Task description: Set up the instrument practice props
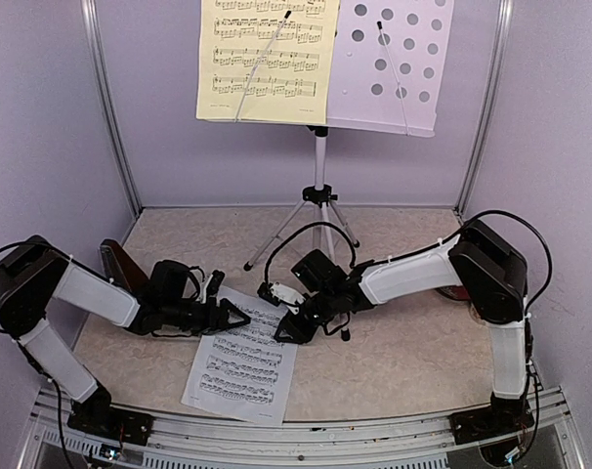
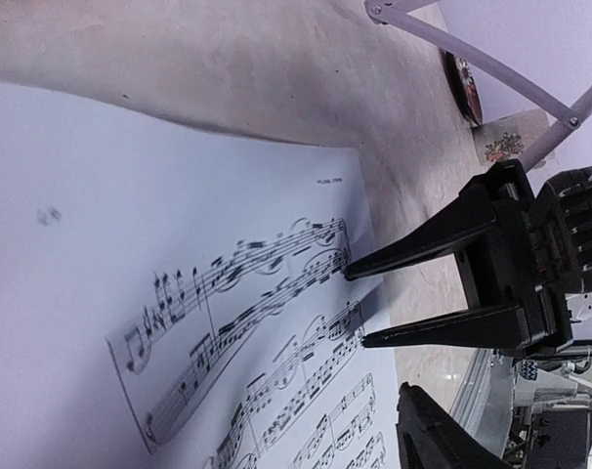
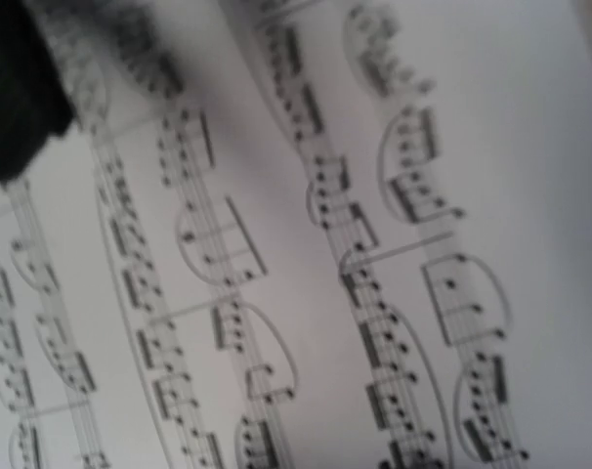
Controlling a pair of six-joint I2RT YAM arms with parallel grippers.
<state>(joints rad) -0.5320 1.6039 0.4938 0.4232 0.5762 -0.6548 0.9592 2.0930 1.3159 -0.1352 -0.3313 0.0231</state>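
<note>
Tabletop: beige and mottled like stone, filling the lower half of the overhead view.
Walls: pale lilac panels at the left, back and right.
Posts: silver metal uprights in the back corners (one at the upper left of the frame, one at the upper right).
Rail: ribbed silver metal along the bottom edge of the overhead view.
Red dish: round, seen nearly edge-on at the upper right of the left wrist view, lying on the tabletop.
Mug: white with a reddish floral print, just below the red dish in that frame. Only part of it shows, and I cannot tell whether the two touch.
</note>
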